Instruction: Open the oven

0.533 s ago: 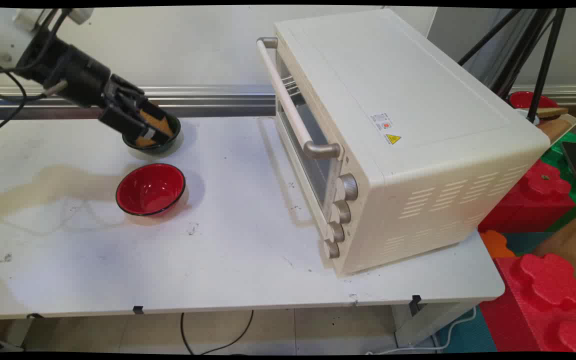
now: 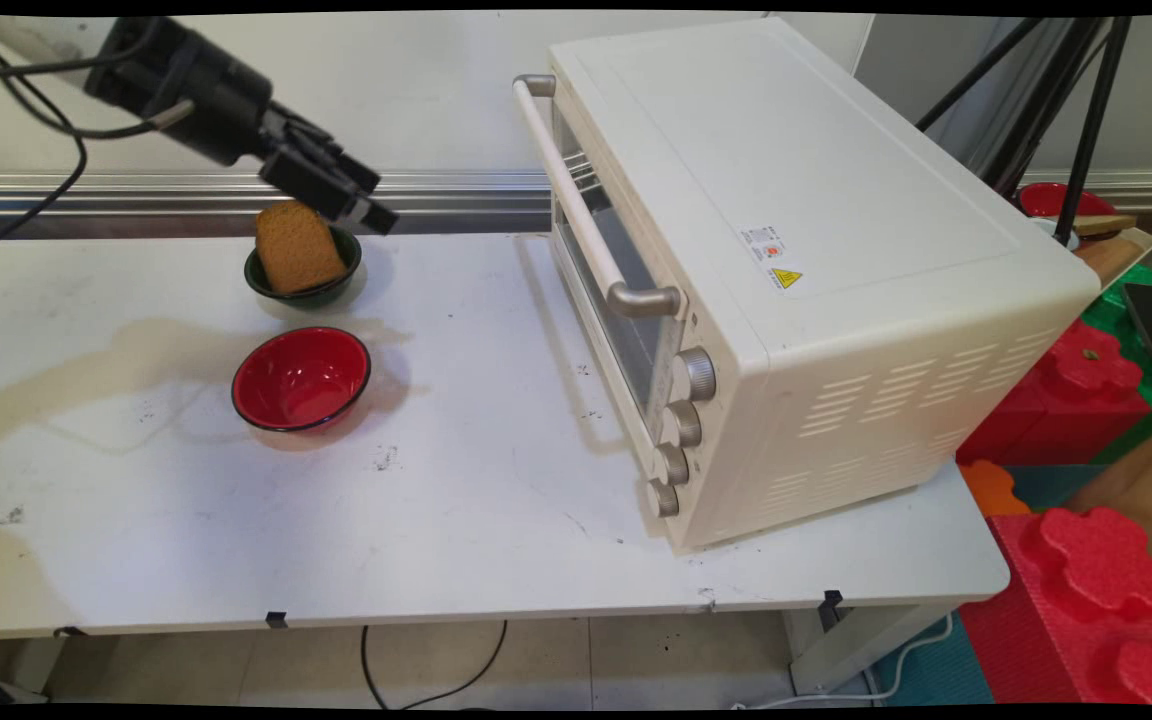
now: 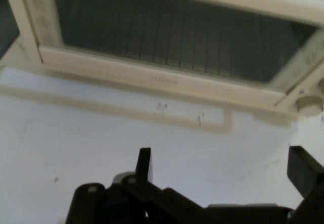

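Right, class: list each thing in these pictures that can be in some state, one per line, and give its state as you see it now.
Gripper: open, holding nothing, raised just above the bread.
Bread: leaning upright in the green bowl.
Red bowl: upright, empty, on the table.
Oven: door shut, handle facing the bowls.

white wall (image 2: 436, 90), tiled floor (image 2: 636, 660)

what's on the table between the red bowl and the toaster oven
Nothing: in the main view, only bare white table, scuffed, lies between the red bowl and the toaster oven.
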Tool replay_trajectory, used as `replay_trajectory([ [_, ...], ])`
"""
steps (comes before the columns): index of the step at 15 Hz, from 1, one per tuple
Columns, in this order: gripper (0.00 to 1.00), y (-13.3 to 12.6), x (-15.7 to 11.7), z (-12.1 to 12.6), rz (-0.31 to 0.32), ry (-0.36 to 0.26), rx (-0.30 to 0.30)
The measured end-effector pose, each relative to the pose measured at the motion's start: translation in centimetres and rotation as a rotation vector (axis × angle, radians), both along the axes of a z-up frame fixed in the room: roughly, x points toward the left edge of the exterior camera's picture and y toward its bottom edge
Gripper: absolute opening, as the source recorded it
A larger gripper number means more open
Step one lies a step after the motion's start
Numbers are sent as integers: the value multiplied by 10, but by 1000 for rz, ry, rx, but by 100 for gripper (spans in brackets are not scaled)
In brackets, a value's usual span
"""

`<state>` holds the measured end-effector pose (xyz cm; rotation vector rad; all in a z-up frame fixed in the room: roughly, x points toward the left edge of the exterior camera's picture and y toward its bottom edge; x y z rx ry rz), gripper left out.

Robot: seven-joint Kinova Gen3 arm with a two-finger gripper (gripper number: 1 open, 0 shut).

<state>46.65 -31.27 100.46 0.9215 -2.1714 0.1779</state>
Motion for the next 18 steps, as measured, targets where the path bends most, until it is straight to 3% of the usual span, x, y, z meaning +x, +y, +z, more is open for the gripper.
replay_trajectory([
  [8, 100, -25, -35, 16, 11, 45, -53],
  [18, 100, -44, -75, 31, -37, 77, -117],
])
